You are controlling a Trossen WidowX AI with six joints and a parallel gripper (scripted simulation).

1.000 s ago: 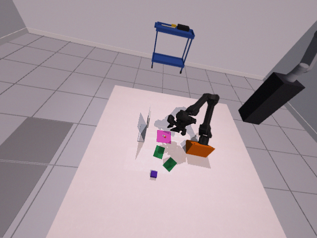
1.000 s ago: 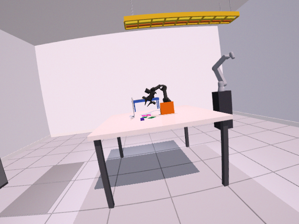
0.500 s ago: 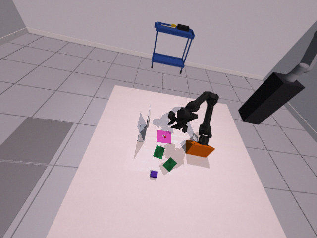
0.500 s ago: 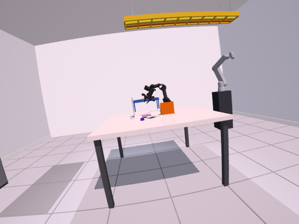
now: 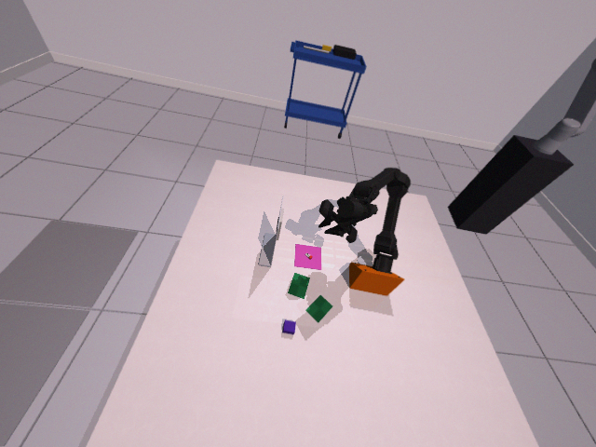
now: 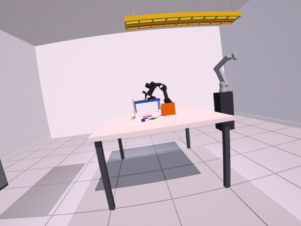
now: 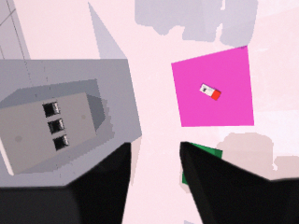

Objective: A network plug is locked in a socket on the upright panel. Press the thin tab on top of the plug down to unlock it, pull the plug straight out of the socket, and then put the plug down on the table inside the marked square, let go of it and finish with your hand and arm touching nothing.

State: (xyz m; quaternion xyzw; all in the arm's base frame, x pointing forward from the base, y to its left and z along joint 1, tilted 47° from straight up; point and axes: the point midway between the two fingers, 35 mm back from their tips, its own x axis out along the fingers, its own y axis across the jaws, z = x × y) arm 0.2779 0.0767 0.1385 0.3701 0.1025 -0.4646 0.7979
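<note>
The small white plug with a red end (image 5: 308,255) (image 7: 209,91) (image 6: 147,116) lies on the table inside the magenta marked square (image 5: 301,264) (image 7: 234,112). It is clear of the square's edges. The upright panel (image 5: 279,216) (image 6: 133,108) (image 7: 28,126) stands left of the square. Its three dark sockets (image 7: 56,125) show no plug in the wrist view. My gripper (image 5: 323,228) (image 6: 146,99) (image 7: 155,148) is partly open, with nothing between its fingers. It is raised above the table, apart from plug and panel.
Two green pieces (image 5: 299,285) (image 5: 318,308) lie in front of the square; one green piece (image 7: 212,153) shows behind a finger in the wrist view. A purple block (image 5: 289,327) (image 6: 142,120) lies farther forward. The orange base box (image 5: 380,278) (image 6: 168,108) is to the right.
</note>
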